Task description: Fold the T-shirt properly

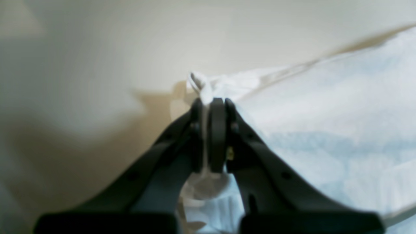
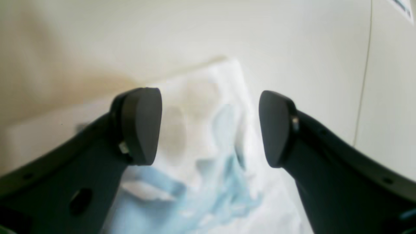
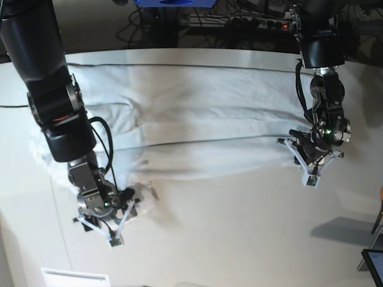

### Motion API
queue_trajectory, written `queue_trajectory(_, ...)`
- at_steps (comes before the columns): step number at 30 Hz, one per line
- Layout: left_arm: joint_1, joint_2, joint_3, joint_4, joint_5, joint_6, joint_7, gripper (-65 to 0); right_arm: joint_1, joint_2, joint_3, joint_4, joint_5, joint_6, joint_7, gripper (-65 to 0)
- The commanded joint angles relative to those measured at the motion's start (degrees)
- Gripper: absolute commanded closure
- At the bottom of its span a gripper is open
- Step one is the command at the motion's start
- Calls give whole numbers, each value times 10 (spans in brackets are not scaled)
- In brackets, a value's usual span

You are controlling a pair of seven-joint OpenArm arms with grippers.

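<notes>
An off-white table [image 3: 239,239] carries the white T-shirt [image 3: 209,113], spread wide and wrinkled across it.

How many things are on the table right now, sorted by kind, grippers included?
T-shirt: 1
Grippers: 2, the left gripper shut on the T-shirt, the right gripper open over the cloth
Total: 3

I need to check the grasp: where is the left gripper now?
In the base view the left gripper is at the right side, shut on the T-shirt at its right edge, low over the tabletop.
</notes>
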Motion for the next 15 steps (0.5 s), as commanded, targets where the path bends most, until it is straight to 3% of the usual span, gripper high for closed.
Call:
queue_trajectory(1, -11, -9, -3, 11, 3, 3, -10, 0, 37, 0, 4, -20, -1, -4, 31, -448)
queue_trajectory(7, -11, -9, -3, 11, 3, 3, -10, 0, 61, -6, 4, -118, -1, 13, 91, -453)
queue_trajectory(10, -11, -9, -3, 11, 3, 3, -10, 0, 61, -13, 4, -131, -1, 49, 100, -453)
queue_trajectory(15, -11, -9, -3, 11, 3, 3, -10, 0, 61, -17, 4, -137, -1, 56, 103, -453)
